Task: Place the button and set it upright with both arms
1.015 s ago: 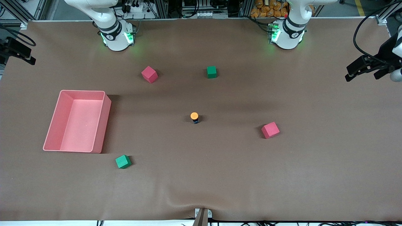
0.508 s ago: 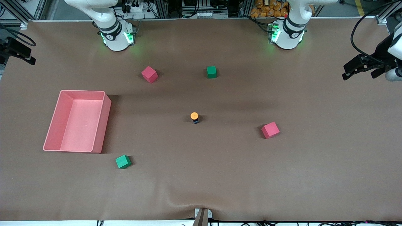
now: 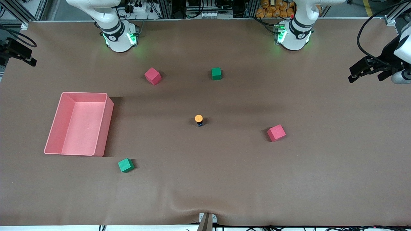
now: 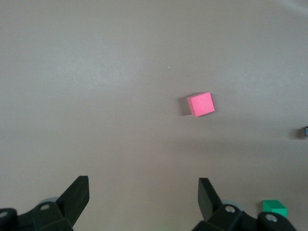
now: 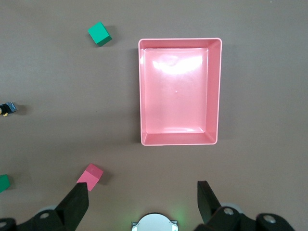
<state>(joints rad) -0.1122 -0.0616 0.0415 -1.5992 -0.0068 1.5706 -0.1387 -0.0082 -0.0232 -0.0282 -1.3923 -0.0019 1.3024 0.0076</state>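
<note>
My left claw [image 3: 364,69] hangs in the air over the left arm's end of the counter [image 3: 205,179], its two fingers [image 4: 77,195] spread wide apart with nothing between them. Under it the counter is bare brown, and a red cube [image 4: 200,104] lies out ahead of the fingers toward the middle, with a green cube [image 4: 274,209] showing just past one finger. My right claw [image 5: 142,199] hangs over the right arm's end of the counter, fingers likewise spread and empty. The pink tray [image 5: 180,91] lies below and ahead of it, empty and open side up. Around it I see a green cube [image 5: 99,33], a second red cube [image 5: 90,174] close by one finger, and a sliver of another green cube [image 5: 3,183]. The button [image 3: 199,120] stands upright near the middle of the counter, orange cap up, well apart from both claws and roughly midway between them, touching no cube.
</note>
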